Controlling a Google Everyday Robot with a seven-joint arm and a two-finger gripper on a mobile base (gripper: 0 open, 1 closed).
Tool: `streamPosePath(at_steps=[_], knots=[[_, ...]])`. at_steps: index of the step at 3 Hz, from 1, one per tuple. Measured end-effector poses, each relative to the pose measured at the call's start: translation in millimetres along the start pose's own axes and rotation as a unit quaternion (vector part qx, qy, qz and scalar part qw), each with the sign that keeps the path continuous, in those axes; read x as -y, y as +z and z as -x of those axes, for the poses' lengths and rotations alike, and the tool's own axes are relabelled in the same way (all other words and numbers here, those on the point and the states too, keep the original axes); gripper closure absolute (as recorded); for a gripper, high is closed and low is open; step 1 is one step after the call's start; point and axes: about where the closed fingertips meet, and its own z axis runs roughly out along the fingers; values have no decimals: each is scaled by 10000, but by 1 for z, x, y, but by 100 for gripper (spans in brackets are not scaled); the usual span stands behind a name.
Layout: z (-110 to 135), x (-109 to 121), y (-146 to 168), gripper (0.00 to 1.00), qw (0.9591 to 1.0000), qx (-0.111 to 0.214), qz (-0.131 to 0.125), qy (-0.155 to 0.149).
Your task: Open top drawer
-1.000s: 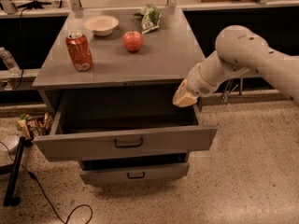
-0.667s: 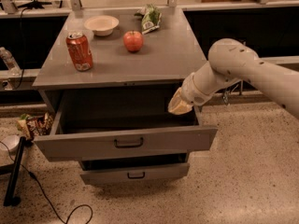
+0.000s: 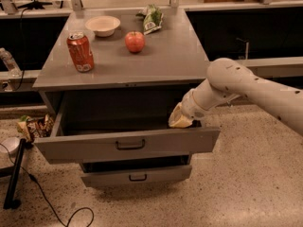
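The top drawer (image 3: 85, 148) stands pulled far out — stiff, probably sliding easily, best held by its dark bar handle (image 3: 130, 144). The gripper (image 3: 180, 119) is at its right inner edge; open or closed, I cannot tell.

Grey top drawer (image 3: 128, 145), red can (image 3: 80, 52), red apple (image 3: 135, 41), yellowish end effector (image 3: 179, 120) inside it.

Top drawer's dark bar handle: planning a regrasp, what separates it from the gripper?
Camera view: only the grey drawer's bare front panel; gripper sits at its right rim.
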Motion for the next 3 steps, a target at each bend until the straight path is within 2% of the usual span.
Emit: streamPosePath(at_steps=[1, 2, 3], knots=[[-7, -13, 13, 100, 9999, 67, 114, -31], [-14, -41, 15, 100, 9994, 107, 320, -65], [-28, -82, 8, 100, 9977, 45, 675, -30]])
